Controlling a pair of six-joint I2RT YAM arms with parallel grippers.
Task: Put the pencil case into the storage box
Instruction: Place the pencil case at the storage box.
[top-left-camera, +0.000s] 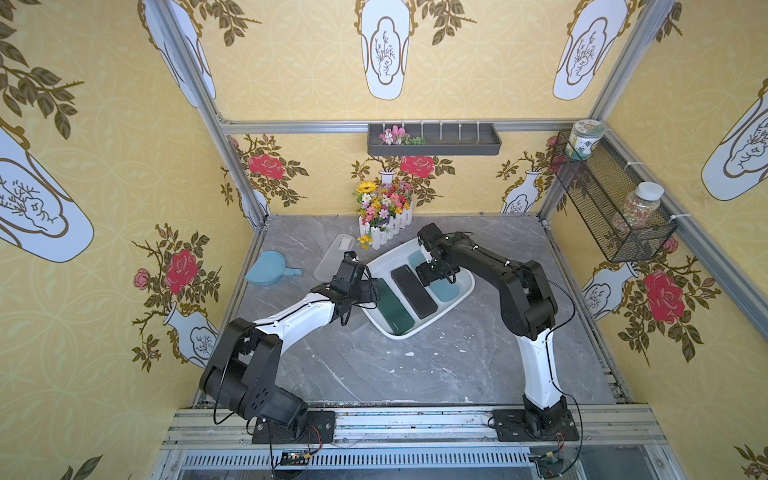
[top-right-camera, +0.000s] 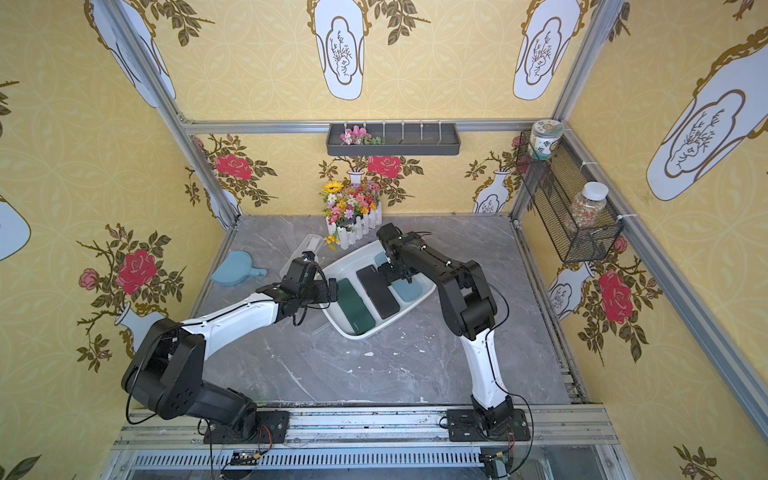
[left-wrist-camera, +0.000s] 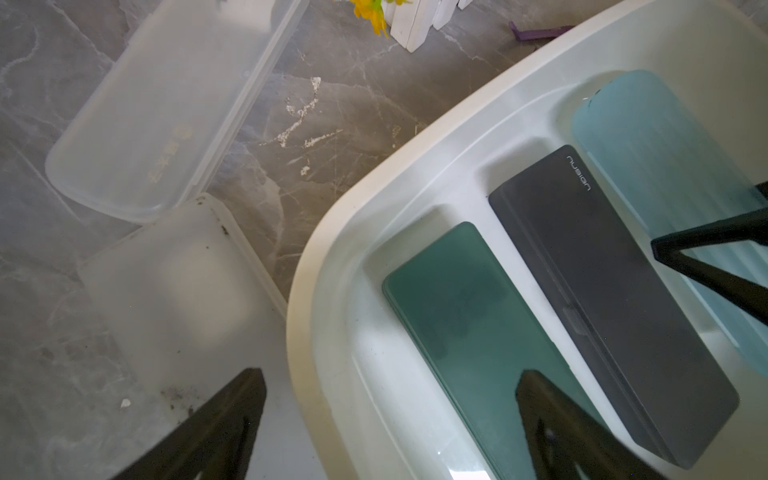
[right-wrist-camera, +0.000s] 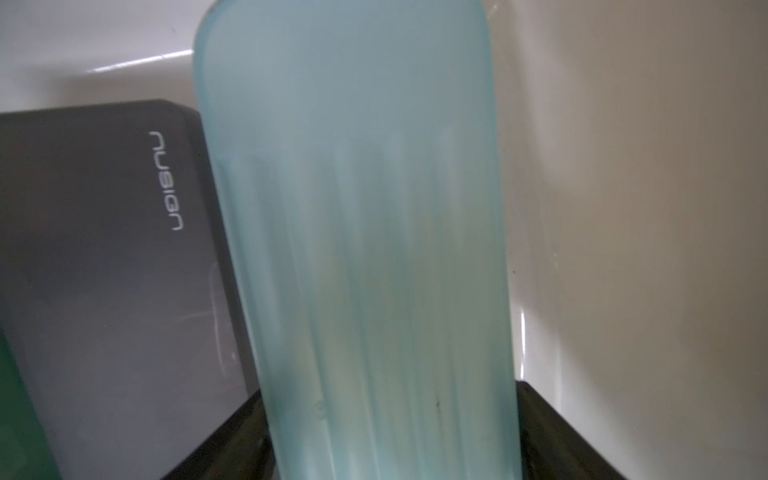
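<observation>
Looks like a frosted light-blue pencil case (right-wrist-camera: 353, 228), ribbed lengthwise, rounded corners. Lies flat inside the storage box (left-wrist-camera: 301, 299) along one short wall, just beside a black case (left-wrist-camera: 602, 291), with a dark green case (left-wrist-camera: 457, 311) past that. Sits between the right gripper (right-wrist-camera: 390, 390) fingers; can't tell if squeezed or loose. Over the box's rim, spread wide: left gripper (left-wrist-camera: 392, 374).

Blue scoop (top-left-camera: 270, 268) left on table (top-left-camera: 374, 365); flower planter (top-left-camera: 384, 216) at rear.

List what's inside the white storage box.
Three cases side by side in the storage box: green case, black case, blue case straddled by the right gripper. Anything beneath them is hidden.
</observation>
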